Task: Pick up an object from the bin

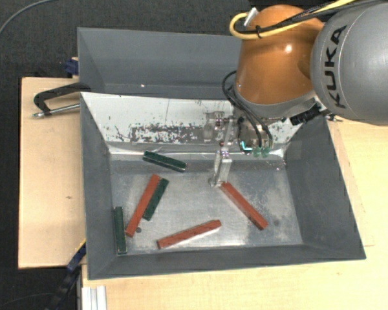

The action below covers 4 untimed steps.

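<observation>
Red stick (pixel 244 206), flat and narrow, lies slantwise on the right half of the bin floor, its upper end toward the middle and its lower end toward the right front corner. The gripper (pixel 218 173) hangs tip-down just at that upper end, a little to its left; whether it touches the stick cannot be told, nor whether it is open or closed. Nothing shows held in it.

Further out, a second red stick (pixel 189 234) lies nearly level near the front wall, well apart from the first. To the left a third red stick (pixel 144 204) slants with a dark green stick (pixel 154 199) just beside it. Another green stick (pixel 164 161) lies near the back wall, and one more green stick (pixel 119 230) lies along the left wall.

The bin (pixel 323 192) is grey metal with sloping walls; its floor is scuffed and shiny, its back wall speckled with dark marks. Above the gripper sit the orange cover (pixel 271 53) with a yellow cable (pixel 291 18) and the grey arm (pixel 362 50), coming in from the right. Behind the bin lies dark carpet-like flooring (pixel 149 5).
</observation>
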Each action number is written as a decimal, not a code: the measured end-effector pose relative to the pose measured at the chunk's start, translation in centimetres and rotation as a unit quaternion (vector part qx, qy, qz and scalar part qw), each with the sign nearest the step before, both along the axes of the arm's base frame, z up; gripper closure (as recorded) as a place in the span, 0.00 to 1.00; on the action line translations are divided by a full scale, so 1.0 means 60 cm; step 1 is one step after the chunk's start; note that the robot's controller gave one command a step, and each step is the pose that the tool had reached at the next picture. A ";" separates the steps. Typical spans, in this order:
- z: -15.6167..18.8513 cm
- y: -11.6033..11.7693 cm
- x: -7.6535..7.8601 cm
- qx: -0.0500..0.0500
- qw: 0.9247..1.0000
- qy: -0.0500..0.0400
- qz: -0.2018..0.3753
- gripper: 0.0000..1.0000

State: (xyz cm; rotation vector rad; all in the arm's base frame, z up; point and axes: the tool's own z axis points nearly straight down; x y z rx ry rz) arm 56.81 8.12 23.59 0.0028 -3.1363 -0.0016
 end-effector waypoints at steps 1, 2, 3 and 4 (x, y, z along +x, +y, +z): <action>-0.212 -0.007 -0.051 0.000 1.000 0.001 -0.001 0.00; -0.279 -0.053 -0.126 -0.001 0.999 0.001 -0.048 0.00; -0.276 -0.052 -0.122 0.000 0.999 -0.002 -0.047 1.00; -0.057 -0.061 -0.081 0.000 0.995 -0.009 0.098 1.00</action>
